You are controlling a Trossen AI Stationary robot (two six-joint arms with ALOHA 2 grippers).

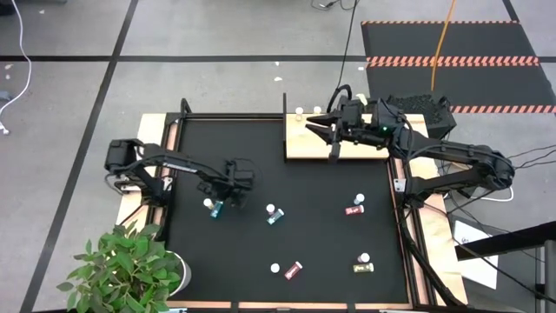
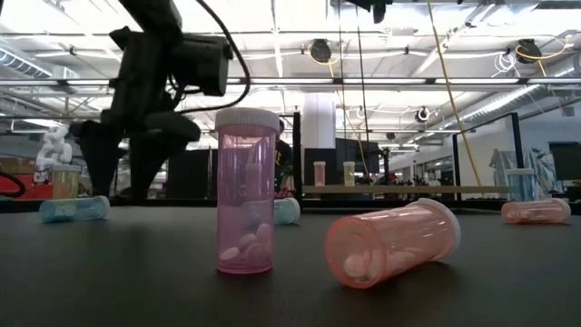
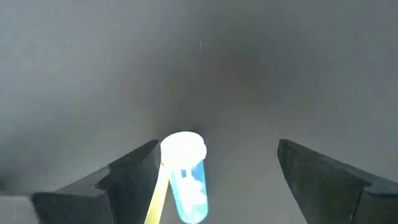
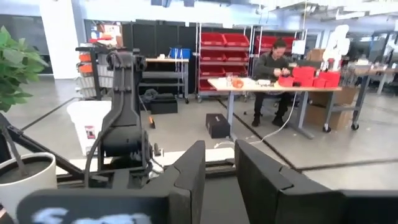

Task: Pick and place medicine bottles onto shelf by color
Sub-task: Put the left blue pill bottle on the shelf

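My left gripper (image 1: 219, 196) is open and points down over the black mat (image 1: 243, 252). Its fingers stand on either side of a blue bottle (image 3: 188, 180) with a white cap that lies on its side, close to one finger (image 3: 134, 168); whether they touch, I cannot tell. The bottle also shows in the high view (image 1: 215, 208). My right gripper (image 1: 314, 128) hovers level over the light wooden shelf (image 1: 365, 148), empty, with a narrow gap between its fingers (image 4: 219, 165). A white-capped bottle (image 1: 299, 112) stands on the shelf's far left corner.
On the mat lie a teal bottle (image 1: 274, 215), a red one (image 1: 354, 208), a yellow-green one (image 1: 364, 265) and a pink one (image 1: 295, 269), with an upright pink bottle (image 2: 247, 191) beside it. A potted plant (image 1: 126, 269) stands at the near left corner.
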